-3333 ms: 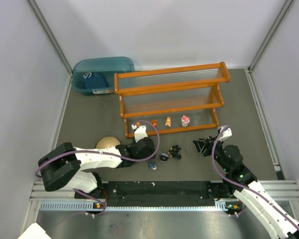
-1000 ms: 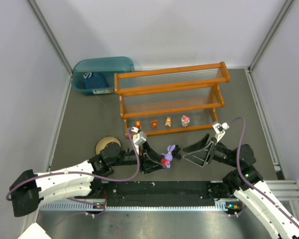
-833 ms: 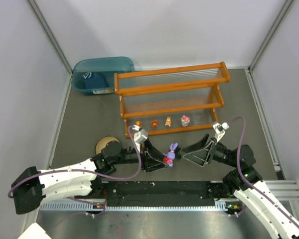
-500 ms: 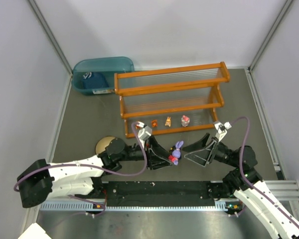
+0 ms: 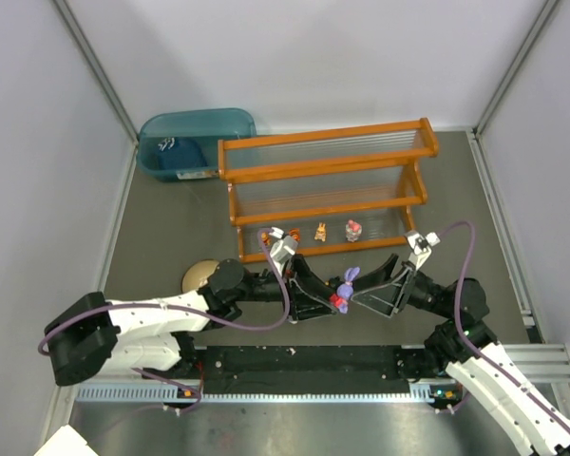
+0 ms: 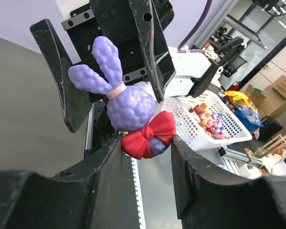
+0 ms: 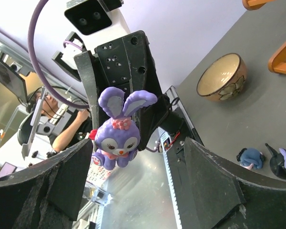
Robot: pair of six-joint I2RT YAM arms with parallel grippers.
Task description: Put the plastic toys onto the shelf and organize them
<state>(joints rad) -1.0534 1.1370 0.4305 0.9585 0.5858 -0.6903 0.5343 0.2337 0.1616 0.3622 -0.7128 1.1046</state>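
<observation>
We see a grey surface (image 5: pixel 171 228) with the shelf (image 5: pixel 323 166) standing at its far middle: an orange frame with three clear ribbed tiers. Both arms lie low in front of it, reaching toward each other.

The left arm (image 5: pixel 152 323) stretches rightward and the right arm (image 5: pixel 484 366) leftward, so the two pincers meet just in front of the shelf's lower tier. A teal bin (image 5: pixel 195 123) sits just beside the shelf's left end; inside it we make out a dark-blue item with a white mark, too small to read. A tan bowl (image 5: pixel 198 274) with a flower pattern on its side (image 7: pixel 222 76) rests on the surface, partly hidden by the left arm.

The left pincer (image 6: pixel 145 143) is closed narrow on the bunny (image 6: pixel 131 107), gripping it at the red bow, ears pointing up. The bunny (image 5: pixel 345 285) is in the air above the surface. The right pincer (image 7: pixel 138 143) is spread wide, and the bunny (image 7: pixel 118 131) hangs between its fingers with a gap on each side.

On the lower tier, orange and tan toys (image 5: pixel 320 230) stand in a row, with a pink-red toy (image 5: pixel 352 229) at the right end. A blue toy (image 7: pixel 251 157) and a black toy (image 7: pixel 281 164) lie near each other on the surface. We find no writing clear enough to read on any of them.
</observation>
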